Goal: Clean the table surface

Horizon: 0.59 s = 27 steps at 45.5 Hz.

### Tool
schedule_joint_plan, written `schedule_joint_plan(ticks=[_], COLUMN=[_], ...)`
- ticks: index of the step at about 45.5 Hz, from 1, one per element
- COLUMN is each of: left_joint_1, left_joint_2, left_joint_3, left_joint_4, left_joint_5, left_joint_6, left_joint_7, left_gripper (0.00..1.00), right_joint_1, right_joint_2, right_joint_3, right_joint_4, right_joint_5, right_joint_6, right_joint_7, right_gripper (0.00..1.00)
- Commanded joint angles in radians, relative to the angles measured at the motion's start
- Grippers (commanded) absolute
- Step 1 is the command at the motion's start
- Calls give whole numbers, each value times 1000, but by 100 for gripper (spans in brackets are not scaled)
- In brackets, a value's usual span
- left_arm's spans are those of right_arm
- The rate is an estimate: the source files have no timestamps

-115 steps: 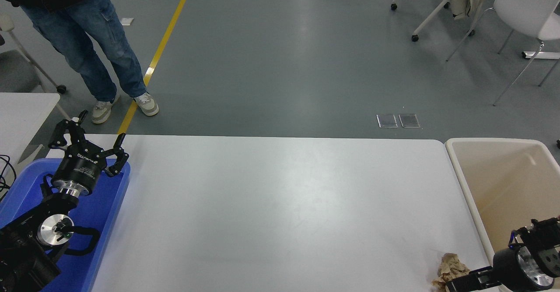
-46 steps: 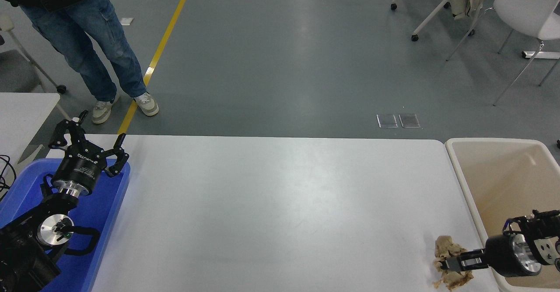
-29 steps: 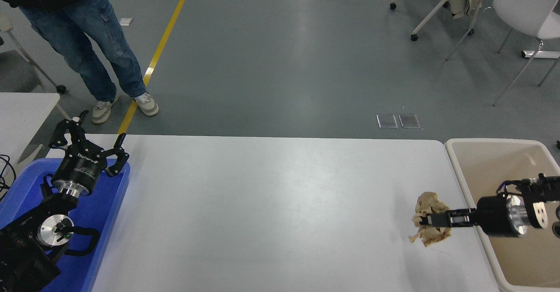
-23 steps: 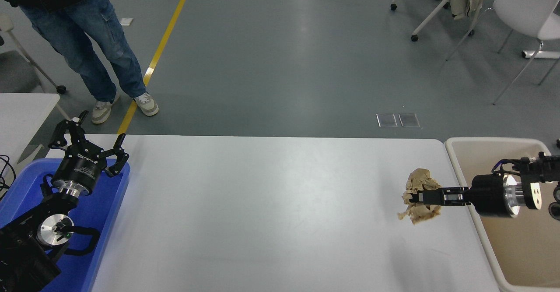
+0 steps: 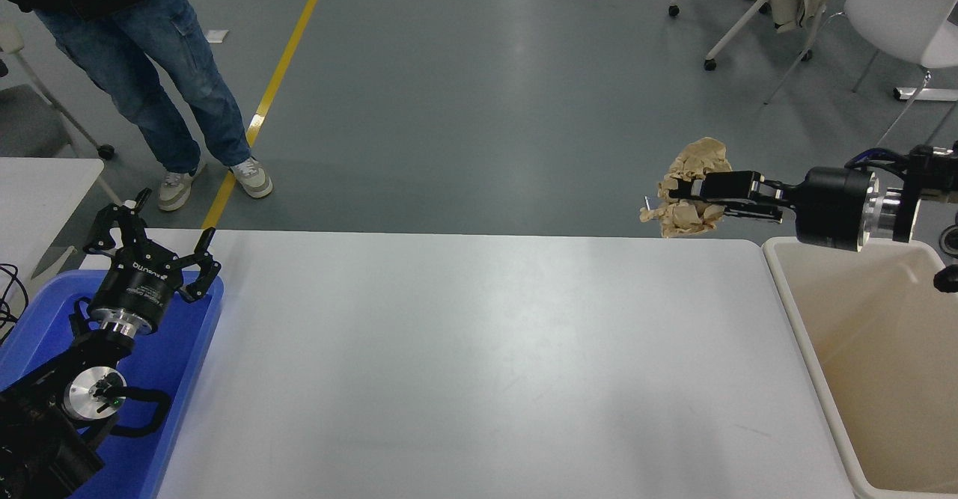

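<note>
my right tool (image 5: 685,196), clamped on a crumpled brown paper wad (image 5: 688,192), hangs above the white matte desk (image 5: 464,349); next, i'd swing right over the beige plastic bin (image 5: 804,334) and release.

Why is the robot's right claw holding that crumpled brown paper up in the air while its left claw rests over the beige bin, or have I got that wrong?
One detail is off. In the head view the left claw sits over the blue bin at the table's left end, not the beige bin. The right claw does hold the crumpled brown paper up in the air.
</note>
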Motion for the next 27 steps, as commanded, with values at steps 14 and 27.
schedule_joint_plan(ticks=[14,27], left_joint_1=[0,0], left_joint_2=[-1,-1], left_joint_3=[0,0], left_joint_4=[0,0], left_joint_5=[0,0], left_joint_6=[0,0], left_joint_7=[0,0], left_gripper=[100,100], right_joint_1=[-66,-212], right_joint_2=[47,116], right_joint_3=[15,20], right_joint_4=[-433,-704], right_joint_5=[396,558], right_joint_6=[-5,-10], right_joint_7=[-19,-21], right_gripper=[0,0])
